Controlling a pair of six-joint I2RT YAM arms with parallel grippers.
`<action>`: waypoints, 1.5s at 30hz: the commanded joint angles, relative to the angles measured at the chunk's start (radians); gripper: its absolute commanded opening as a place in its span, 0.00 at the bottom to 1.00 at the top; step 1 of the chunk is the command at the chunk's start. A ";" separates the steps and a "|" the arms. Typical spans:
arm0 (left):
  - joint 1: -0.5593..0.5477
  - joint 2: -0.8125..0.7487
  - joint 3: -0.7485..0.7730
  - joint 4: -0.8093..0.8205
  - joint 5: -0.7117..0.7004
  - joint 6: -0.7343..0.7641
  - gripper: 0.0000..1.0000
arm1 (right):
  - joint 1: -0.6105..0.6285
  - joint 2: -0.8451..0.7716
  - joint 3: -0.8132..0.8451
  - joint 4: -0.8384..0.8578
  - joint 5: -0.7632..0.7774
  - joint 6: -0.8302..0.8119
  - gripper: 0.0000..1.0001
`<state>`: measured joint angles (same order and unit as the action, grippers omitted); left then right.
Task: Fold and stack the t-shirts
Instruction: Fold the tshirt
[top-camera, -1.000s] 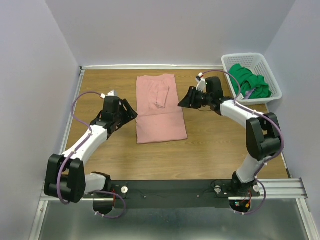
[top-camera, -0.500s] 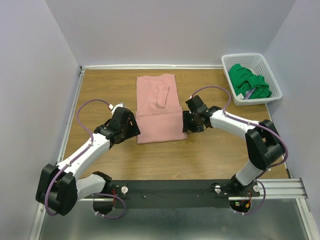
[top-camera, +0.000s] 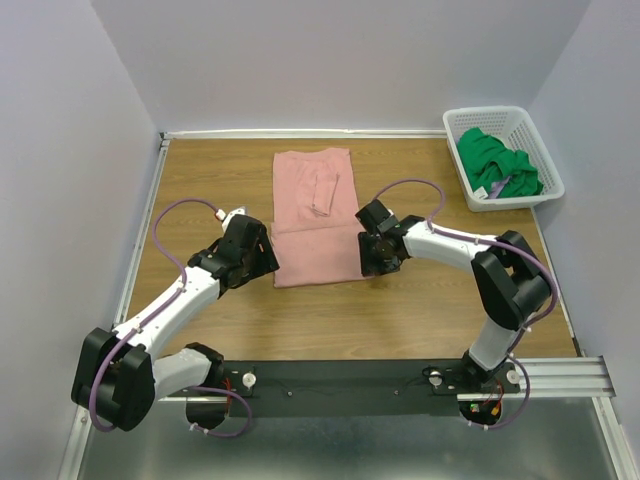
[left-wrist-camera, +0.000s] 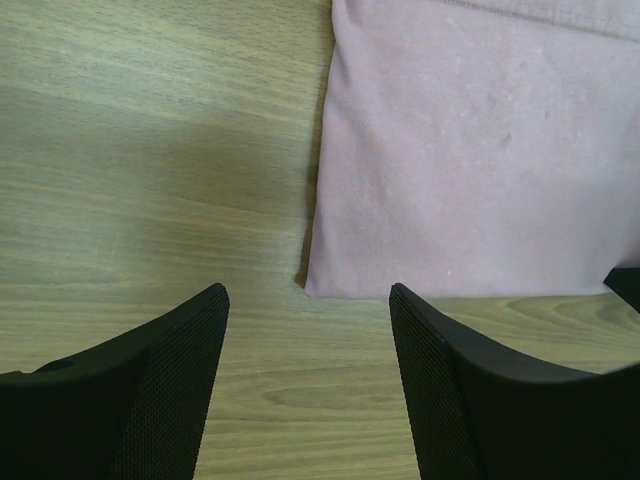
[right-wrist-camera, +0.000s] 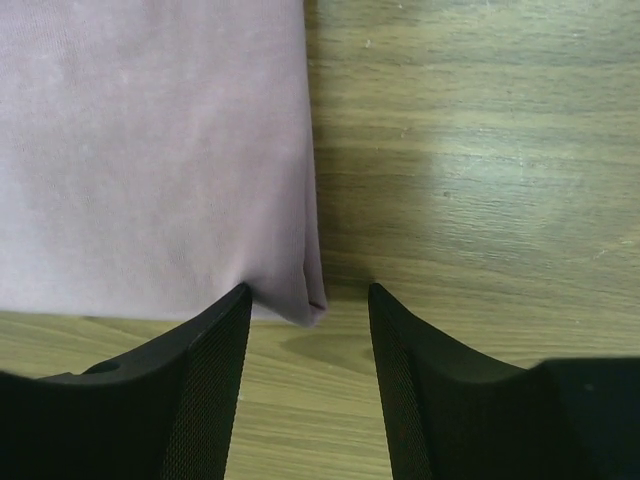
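Two t-shirts lie well apart on the wood-grain desk (top-camera: 430, 300). The dusty-pink t-shirt (top-camera: 315, 215) is spread at the desk's middle as a long, flat rectangle, with a narrow folded sleeve lying on its far half and a seam line across its middle. The white lattice basket (top-camera: 548, 152) sits at the far right corner and holds the bright green t-shirt (top-camera: 495, 165), crumpled into a heap. Only the overhead view shows the basket and the shirt's full outline. The wrist views show just the near hem, where the cloth looks soft and faintly speckled with doubled, rounded edges. The left end effector (top-camera: 268, 258) hangs low at the pink shirt's near left corner. Its curved black fingers, lined with fine mesh, are spread wide with bare wood between them and the corner just ahead of the gap. The right end effector (top-camera: 372, 262) is at the near right corner, its fingers parted less widely, and the corner's tip reaches into the gap without being pinched.
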<state>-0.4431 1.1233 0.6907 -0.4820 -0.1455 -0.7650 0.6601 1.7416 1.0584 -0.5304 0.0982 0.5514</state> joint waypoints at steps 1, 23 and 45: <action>-0.008 0.000 0.003 -0.007 -0.031 0.010 0.73 | 0.032 0.076 0.014 -0.034 0.064 0.036 0.58; -0.071 0.217 0.059 0.013 -0.028 0.007 0.73 | 0.053 0.116 -0.029 -0.052 0.055 0.039 0.01; -0.128 0.444 0.104 0.005 -0.074 -0.010 0.49 | 0.055 0.093 -0.026 -0.049 0.041 0.027 0.01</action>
<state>-0.5598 1.5017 0.7952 -0.4606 -0.1951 -0.7685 0.7071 1.7805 1.0912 -0.5163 0.1192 0.5934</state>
